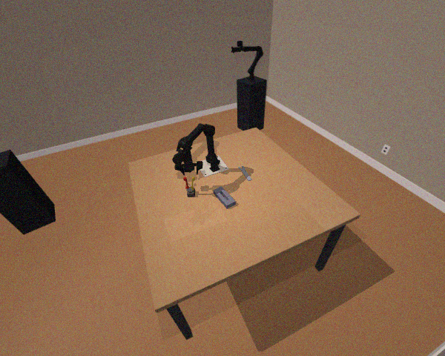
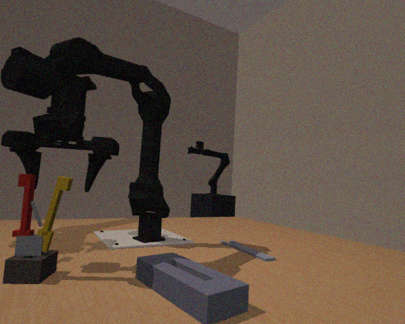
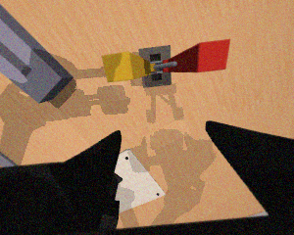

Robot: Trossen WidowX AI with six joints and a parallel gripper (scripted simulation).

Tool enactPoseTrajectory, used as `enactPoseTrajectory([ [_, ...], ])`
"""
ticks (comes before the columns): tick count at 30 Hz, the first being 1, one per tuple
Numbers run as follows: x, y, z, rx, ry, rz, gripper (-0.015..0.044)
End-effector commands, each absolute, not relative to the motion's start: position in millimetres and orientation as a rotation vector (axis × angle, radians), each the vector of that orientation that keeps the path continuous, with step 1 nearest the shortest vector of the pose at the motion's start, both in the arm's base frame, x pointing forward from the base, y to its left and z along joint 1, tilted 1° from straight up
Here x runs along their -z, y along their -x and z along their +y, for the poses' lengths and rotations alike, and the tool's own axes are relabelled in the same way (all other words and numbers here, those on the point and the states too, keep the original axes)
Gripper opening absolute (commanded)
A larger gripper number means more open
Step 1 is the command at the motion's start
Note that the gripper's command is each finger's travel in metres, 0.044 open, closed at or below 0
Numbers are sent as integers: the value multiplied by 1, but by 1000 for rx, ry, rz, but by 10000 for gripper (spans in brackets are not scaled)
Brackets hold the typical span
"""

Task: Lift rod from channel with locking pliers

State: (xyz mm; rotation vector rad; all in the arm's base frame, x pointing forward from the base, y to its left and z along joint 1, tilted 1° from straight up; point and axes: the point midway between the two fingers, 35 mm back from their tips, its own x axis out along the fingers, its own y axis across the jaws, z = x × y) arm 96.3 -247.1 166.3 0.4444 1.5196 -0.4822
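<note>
The locking pliers stand upright in the dark holster (image 1: 190, 193) (image 2: 23, 271) (image 3: 166, 51), with a red handle (image 1: 185, 179) (image 2: 28, 205) (image 3: 213, 56) and a yellow handle (image 1: 193, 179) (image 2: 53, 205) (image 3: 119, 67) spread apart at the top. My gripper (image 1: 190, 173) (image 2: 61, 190) (image 3: 163, 129) is wide open and empty, pointing down. In the wrist view the pliers are beyond the fingertips, not between them. The grey-blue channel block (image 1: 229, 202) (image 2: 181, 296) (image 3: 51, 75) lies on the table beside the holster. The rod cannot be made out in its dark slot.
A thin grey-blue bar (image 1: 245, 174) (image 2: 251, 252) (image 3: 0, 157) lies on the table to the right of the arm's white base plate (image 1: 207, 171) (image 2: 117, 240) (image 3: 137, 181). Another arm stands on a black pedestal (image 1: 251, 103) (image 2: 212, 205) behind the table.
</note>
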Motion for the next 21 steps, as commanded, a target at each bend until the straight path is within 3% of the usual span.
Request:
enactPoseTrajectory([
  [1,-164,-111,-257,483,-443,1513,440],
  [21,-165,-147,-281,484,-442,1510,440],
])
